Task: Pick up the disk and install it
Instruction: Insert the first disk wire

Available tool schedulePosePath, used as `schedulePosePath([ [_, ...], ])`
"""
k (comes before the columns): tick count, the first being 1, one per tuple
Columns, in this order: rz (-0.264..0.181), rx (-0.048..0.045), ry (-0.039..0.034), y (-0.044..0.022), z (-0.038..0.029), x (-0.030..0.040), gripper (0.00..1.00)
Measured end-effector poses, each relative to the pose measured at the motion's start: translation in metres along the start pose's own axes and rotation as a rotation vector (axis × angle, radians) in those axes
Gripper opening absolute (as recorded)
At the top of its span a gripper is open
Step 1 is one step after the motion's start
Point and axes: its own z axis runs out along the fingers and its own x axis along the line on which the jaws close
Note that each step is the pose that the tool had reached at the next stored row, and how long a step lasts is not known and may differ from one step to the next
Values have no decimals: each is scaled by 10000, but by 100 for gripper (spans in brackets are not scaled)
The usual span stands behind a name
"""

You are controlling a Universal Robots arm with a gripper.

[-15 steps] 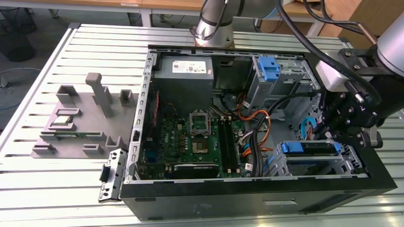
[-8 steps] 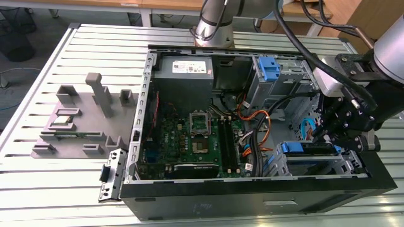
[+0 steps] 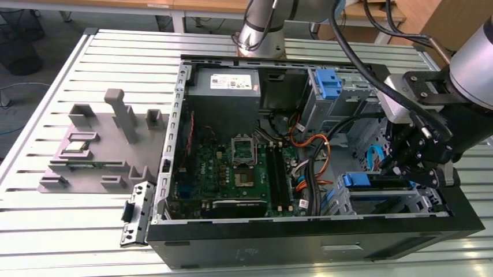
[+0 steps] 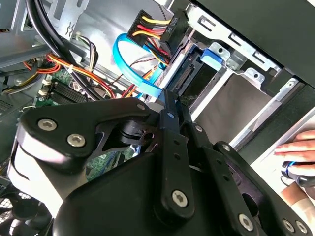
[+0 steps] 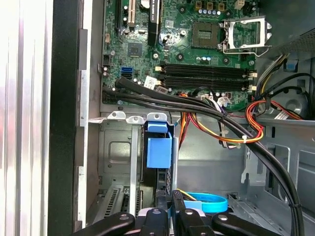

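The gripper point(image 5: 167, 216) is right by the disk point(image 5: 158, 152), which is standing on edge inside the drive cage point(image 5: 118, 147) of the computer case point(image 3: 308, 245). I judge it should be pushing straight, keeping clear of the cables point(image 5: 197, 105) beyond. The disk is showing mainly its blue plastic rail.

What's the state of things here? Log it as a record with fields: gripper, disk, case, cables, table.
gripper: gripper down inside the open case, at the drive bay on the exterior view's right, right by the disk; contact cannot be told
disk: disk standing in the metal drive bay, blue rail showing; whether fully seated cannot be told
case: computer case lying open, motherboard exposed
cables: blue flat cable looped close to the bay
table: slatted table carrying a grey fixture at the exterior view's left
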Motion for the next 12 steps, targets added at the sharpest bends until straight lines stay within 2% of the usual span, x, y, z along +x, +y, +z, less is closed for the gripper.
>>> schedulePosePath([
  [12,-2,27,-1,8,25,2,16],
])
